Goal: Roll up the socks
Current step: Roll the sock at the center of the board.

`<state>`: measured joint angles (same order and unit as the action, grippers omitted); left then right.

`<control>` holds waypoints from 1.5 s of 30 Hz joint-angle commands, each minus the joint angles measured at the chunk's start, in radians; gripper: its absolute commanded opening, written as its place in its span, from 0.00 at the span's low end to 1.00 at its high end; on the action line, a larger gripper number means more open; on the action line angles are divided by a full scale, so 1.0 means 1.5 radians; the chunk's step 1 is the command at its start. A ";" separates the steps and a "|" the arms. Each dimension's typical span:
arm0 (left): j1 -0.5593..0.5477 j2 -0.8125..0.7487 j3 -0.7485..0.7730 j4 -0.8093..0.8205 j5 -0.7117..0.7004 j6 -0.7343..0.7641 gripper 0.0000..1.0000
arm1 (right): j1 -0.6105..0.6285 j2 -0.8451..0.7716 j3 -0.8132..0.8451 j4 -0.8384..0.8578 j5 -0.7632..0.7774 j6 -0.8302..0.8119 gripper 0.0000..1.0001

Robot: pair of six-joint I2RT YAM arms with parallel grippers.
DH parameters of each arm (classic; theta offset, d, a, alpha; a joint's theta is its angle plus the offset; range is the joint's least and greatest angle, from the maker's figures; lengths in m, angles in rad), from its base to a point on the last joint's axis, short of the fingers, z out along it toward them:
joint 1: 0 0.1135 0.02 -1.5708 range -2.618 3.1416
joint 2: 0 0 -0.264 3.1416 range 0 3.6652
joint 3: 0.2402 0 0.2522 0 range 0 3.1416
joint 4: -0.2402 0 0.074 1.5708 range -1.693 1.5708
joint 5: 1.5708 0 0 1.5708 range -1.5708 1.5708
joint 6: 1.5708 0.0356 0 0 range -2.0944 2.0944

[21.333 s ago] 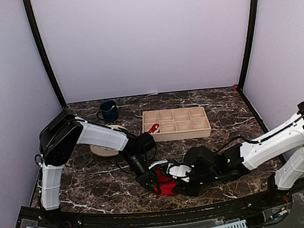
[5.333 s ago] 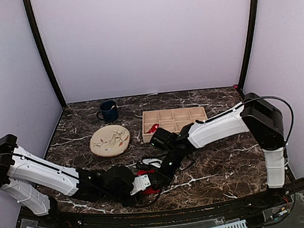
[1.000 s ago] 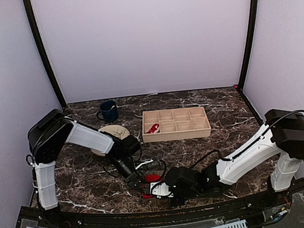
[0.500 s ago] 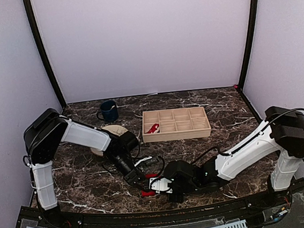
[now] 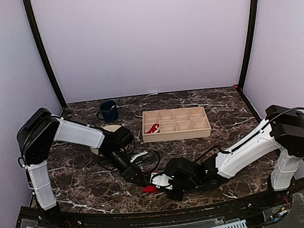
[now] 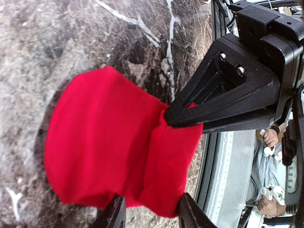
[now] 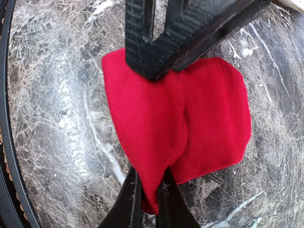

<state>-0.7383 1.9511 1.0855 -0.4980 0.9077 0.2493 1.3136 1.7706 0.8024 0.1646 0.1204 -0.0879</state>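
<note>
Red socks [image 6: 104, 152] bundle, long axis roughly left-right | right hand [image 7: 148, 192] pinching socks | left hand [image 6: 151, 213] released

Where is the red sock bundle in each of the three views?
Top external: the red sock bundle is small, low and just left of centre, between the ends of the two arms.
Left wrist: the red sock bundle fills the middle and left.
Right wrist: the red sock bundle fills the centre.
Shared landmark: the dark marble table lies under it in every view.
</note>
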 commanded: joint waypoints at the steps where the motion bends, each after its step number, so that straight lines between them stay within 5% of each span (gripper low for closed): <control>1: 0.009 -0.035 -0.016 -0.001 -0.033 -0.007 0.40 | -0.007 -0.012 0.002 -0.044 -0.002 0.022 0.00; 20: 0.028 -0.184 -0.100 0.098 -0.106 -0.072 0.42 | -0.016 0.020 0.065 -0.111 -0.060 0.036 0.00; 37: -0.056 -0.375 -0.233 0.232 -0.383 -0.088 0.40 | -0.086 0.099 0.186 -0.251 -0.239 0.079 0.00; 45: -0.099 -0.418 -0.269 0.259 -0.435 -0.052 0.35 | -0.118 0.121 0.216 -0.292 -0.328 0.093 0.00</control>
<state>-0.8631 1.3674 0.7101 -0.1474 0.3161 0.1268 1.1584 1.9118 1.1099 -0.1883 -0.2775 0.0280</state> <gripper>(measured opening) 0.362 0.076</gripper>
